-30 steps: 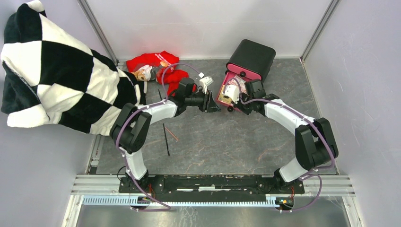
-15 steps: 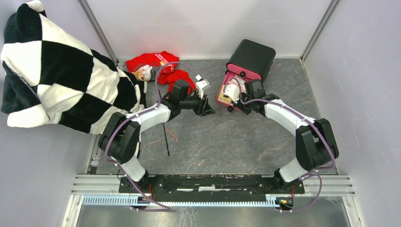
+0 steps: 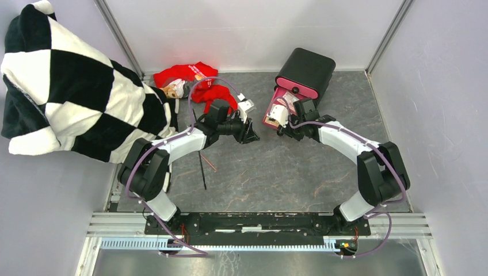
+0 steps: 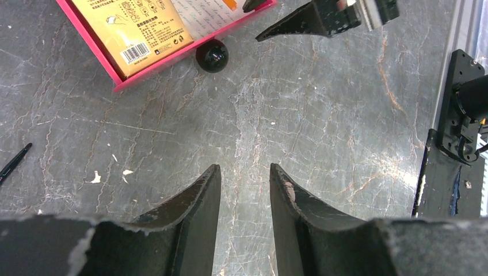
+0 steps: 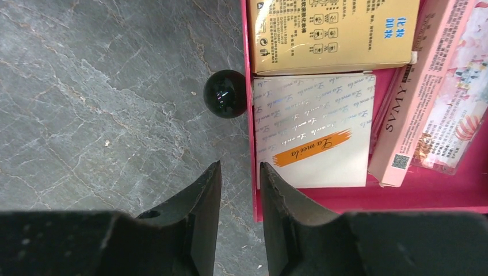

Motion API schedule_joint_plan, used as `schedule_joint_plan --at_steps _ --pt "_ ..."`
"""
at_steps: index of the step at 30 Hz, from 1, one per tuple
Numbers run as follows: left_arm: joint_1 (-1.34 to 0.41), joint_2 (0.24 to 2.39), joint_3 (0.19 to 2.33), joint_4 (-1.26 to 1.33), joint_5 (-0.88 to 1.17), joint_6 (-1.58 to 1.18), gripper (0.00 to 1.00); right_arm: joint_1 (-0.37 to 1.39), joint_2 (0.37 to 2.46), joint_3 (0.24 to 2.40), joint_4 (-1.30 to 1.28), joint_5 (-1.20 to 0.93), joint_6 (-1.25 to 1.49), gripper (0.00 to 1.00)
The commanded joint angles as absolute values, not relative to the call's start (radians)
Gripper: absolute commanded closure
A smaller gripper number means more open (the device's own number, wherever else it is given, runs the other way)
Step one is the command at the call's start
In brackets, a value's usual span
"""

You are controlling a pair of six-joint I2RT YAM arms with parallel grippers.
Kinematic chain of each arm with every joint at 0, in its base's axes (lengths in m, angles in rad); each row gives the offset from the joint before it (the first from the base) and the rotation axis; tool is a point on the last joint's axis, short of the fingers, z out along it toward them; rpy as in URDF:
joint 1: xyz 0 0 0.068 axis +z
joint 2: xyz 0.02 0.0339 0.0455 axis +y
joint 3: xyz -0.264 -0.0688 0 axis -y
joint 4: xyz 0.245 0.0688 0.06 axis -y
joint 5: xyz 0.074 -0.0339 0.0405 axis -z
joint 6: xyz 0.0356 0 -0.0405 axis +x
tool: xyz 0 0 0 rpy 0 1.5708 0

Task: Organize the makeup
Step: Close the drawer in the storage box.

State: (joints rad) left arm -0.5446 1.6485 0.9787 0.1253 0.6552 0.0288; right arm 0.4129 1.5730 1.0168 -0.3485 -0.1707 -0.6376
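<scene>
**Left gripper** [image 3: 249,131]: low over the bare grey surface [image 3: 276,172], just short of the pink drawer [image 4: 167,61]. Its fingers [image 4: 201,207] stand a narrow gap apart with nothing between them.

**Right gripper** [image 3: 280,119]: at the drawer's front edge, just beside the black knob [image 5: 225,102]. Its fingers [image 5: 198,201] stand a narrow gap apart and are empty. Whether they touch the drawer wall cannot be told.

**Pink drawer:** pulled out of the black box [image 3: 306,70] and resting on the surface.

**Makeup in the drawer:**
- yellow box [image 5: 334,34] against the front wall
- white card [image 5: 313,138] with an orange stroke, next to the yellow box
- pink carton [image 5: 411,109] lying along the card's far edge
- patterned packet [image 5: 460,109] beyond the carton, partly cut off by the frame

**Makeup on the surface:** black pencil [image 3: 202,171] and brown pencil [image 3: 209,164], close together beside the left arm and well apart from the drawer.

**Makeup at far left:** peach puff [image 3: 171,90] against the red cloth [image 3: 190,75].

**Other:** checked blanket [image 3: 69,86] draped at the left wall.
</scene>
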Motion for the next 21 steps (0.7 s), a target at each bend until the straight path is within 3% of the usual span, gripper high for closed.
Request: schedule_joint_plan --at_steps 1,4,15,21 --pt "-0.538 1.599 0.974 0.131 0.655 0.081 0.56 0.425 1.596 1.015 -0.315 -0.11 -0.655 0.64" --pt "-0.538 1.597 0.973 0.129 0.654 0.085 0.56 0.431 1.603 1.015 -0.311 -0.089 -0.66 0.65" --pt "-0.538 1.58 0.964 0.127 0.646 0.094 0.56 0.433 1.579 1.097 -0.354 -0.087 -0.615 1.0" --pt "-0.537 1.568 0.96 0.136 0.644 0.092 0.56 0.434 1.578 1.184 -0.4 -0.07 -0.545 1.0"
